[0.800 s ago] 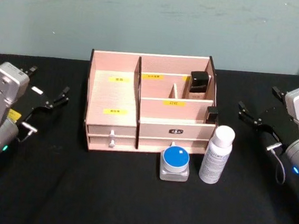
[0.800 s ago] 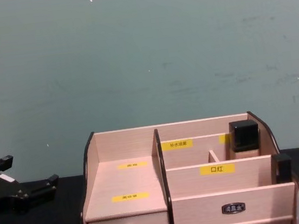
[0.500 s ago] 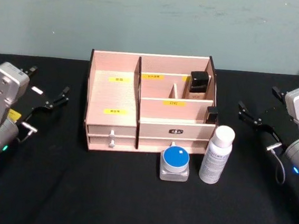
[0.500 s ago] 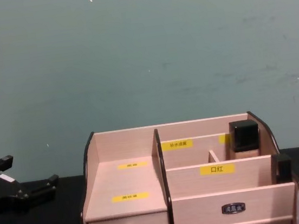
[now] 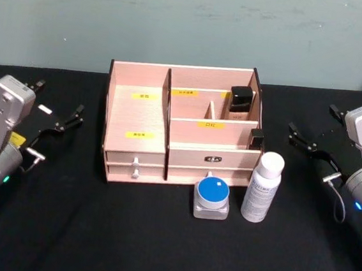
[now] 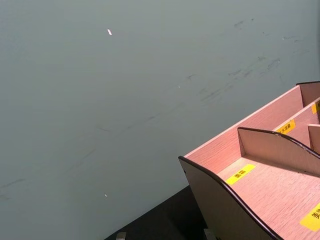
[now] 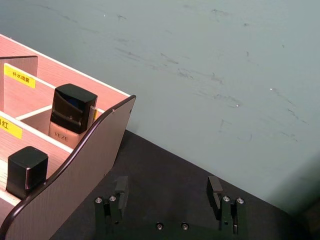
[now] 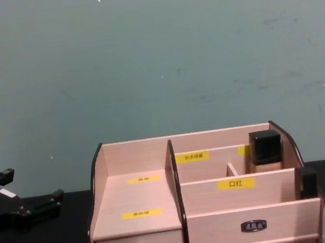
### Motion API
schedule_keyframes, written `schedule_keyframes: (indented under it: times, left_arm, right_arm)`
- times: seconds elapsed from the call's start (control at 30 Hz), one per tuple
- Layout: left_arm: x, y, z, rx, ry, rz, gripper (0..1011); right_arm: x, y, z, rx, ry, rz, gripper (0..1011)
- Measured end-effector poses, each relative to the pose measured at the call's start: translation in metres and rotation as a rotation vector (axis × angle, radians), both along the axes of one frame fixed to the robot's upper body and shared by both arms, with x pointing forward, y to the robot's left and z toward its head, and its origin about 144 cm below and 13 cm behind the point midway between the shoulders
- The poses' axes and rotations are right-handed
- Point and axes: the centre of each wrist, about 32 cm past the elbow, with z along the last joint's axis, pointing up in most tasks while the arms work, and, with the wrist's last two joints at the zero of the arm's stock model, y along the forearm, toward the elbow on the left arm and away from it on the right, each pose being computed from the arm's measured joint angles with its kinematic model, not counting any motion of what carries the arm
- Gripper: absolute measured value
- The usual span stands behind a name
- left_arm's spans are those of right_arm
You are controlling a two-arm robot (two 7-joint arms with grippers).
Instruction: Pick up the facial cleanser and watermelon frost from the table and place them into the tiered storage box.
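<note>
Standing upright on the table (image 5: 157,248), just before the tiered storage box (image 5: 138,115), the blue-lidded jar (image 5: 212,198) and the white bottle (image 5: 262,188) sit within easy reach in the head view. Which of them is the cleanser I cannot tell. The left gripper (image 5: 57,101) and right gripper (image 5: 314,122) flank the box, well apart from both items, fingers spread, likely readied for grasping.

The right wrist view shows the right gripper's fingers apart, beside the box's side wall.

The chest view catches the bottle's cap at the lower right corner and the spread left gripper at the left edge.

Compared with earlier, nothing has shifted.
</note>
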Motion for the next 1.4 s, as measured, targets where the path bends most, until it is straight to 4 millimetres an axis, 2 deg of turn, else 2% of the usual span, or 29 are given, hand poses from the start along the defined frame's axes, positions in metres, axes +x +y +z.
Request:
schedule_keyframes:
  times: [0.97, 1.1, 1.23, 1.4]
  left_arm:
    - [0.0, 0.0, 0.0, 0.0, 0.0, 0.0, 1001]
    - [0.0, 0.0, 0.0, 0.0, 0.0, 0.0, 1001]
    - [0.0, 0.0, 0.0, 0.0, 0.0, 0.0, 1001]
    - [0.0, 0.0, 0.0, 0.0, 0.0, 0.0, 1001]
  right_arm:
    - [0.0, 0.0, 0.0, 0.0, 0.0, 0.0, 1000]
    - [0.001, -0.005, 0.002, 0.021, 0.014, -0.012, 1000]
    - [-0.001, -0.011, 0.01, 0.045, 0.009, -0.022, 1000]
    - [-0.013, -0.02, 0.033, 0.075, -0.026, 0.012, 1000]
